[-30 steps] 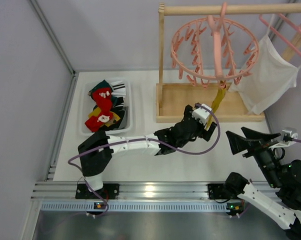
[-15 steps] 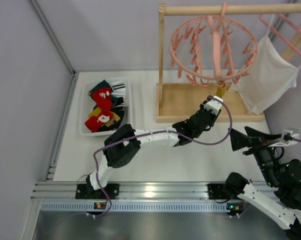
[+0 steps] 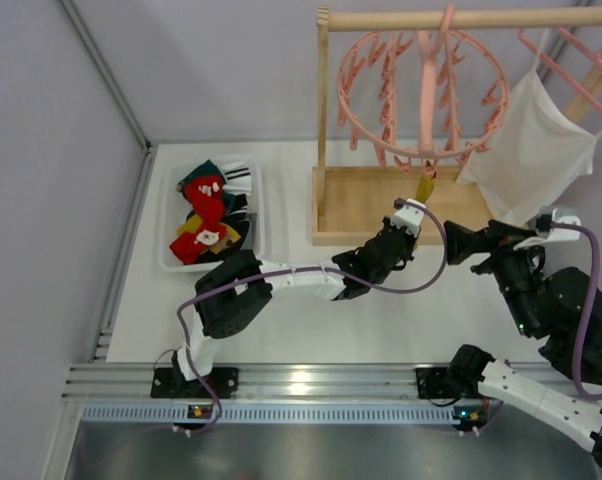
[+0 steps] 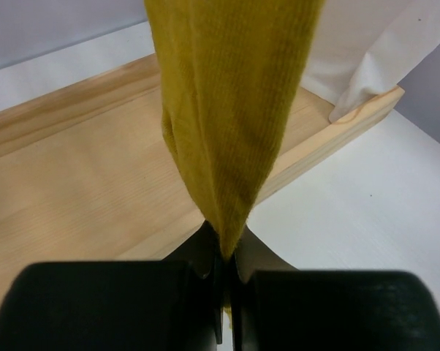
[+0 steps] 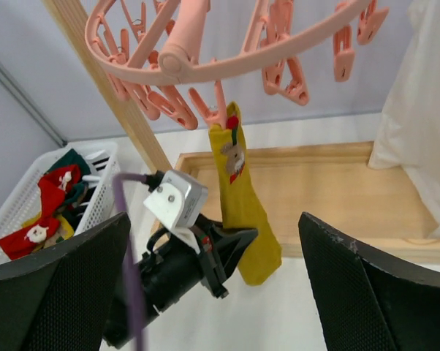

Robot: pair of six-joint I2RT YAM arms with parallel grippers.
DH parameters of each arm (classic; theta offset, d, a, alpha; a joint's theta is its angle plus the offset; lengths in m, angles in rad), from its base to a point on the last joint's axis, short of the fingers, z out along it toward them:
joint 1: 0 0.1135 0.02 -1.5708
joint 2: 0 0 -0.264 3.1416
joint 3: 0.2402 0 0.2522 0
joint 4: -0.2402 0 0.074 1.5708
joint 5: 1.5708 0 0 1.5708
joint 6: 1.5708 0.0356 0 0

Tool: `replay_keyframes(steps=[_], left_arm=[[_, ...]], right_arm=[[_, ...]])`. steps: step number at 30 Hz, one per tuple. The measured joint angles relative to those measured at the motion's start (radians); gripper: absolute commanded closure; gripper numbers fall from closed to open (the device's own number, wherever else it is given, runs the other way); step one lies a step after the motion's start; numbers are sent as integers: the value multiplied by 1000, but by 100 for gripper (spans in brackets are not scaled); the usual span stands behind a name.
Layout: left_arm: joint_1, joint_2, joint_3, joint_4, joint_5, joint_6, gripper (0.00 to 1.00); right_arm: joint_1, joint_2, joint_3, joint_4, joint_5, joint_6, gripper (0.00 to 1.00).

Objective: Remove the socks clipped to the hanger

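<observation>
Left tool (image 3: pixel 415 208) is closed on the bottom end of the mustard sock (image 3: pixel 425 187). Left wrist view confirms it: the sock (image 4: pixel 231 110) narrows down into the pinch, with both fingers (image 4: pixel 205 252) pressed flat against the fabric and no gap between them.

The sock's top is clipped in one pink peg (image 5: pixel 221 110) on the underside of the hanger (image 3: pixel 428 90). That is the round pink ring hooked over the top pole of the wooden rack (image 3: pixel 366 200). From the right wrist, the sock (image 5: pixel 242 212) hangs straight down over the rack base, a small figure patch near its cuff. The left tool (image 5: pixel 238 245) grips it at the low front edge, arm coming in from the rack's left front. No other sock shows on the ring.

Right tool (image 3: pixel 453 243) has its jaws spread wide and holds nothing. It hovers over the counter (image 3: pixel 281 330) just in front of the rack base, right of the sock and not touching it.

A white basket (image 3: pixel 169 225) sits on the counter left of the rack, with a pile of socks (image 3: pixel 206 205) inside: red, teal, yellow, plus a striped pair.

A white shirt (image 3: pixel 536 140) on its own pink hanger hangs at the rack's right end, apart from the sock.
</observation>
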Motion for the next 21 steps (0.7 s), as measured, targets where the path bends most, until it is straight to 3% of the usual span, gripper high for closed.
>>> replay_keyframes(steps=[7,15,21], left_arm=[[-5,-48,-73,32,-13,-22,100],[-29,-82,-122,93,-54,-8,100],[-60,-83,-127,117,-77,21,100]], right_arm=[[0,214,157,5,6,-73,27],[-10,468,304,-10,-4,-129,33],[-125,633,446,-33,-53,-132,38]])
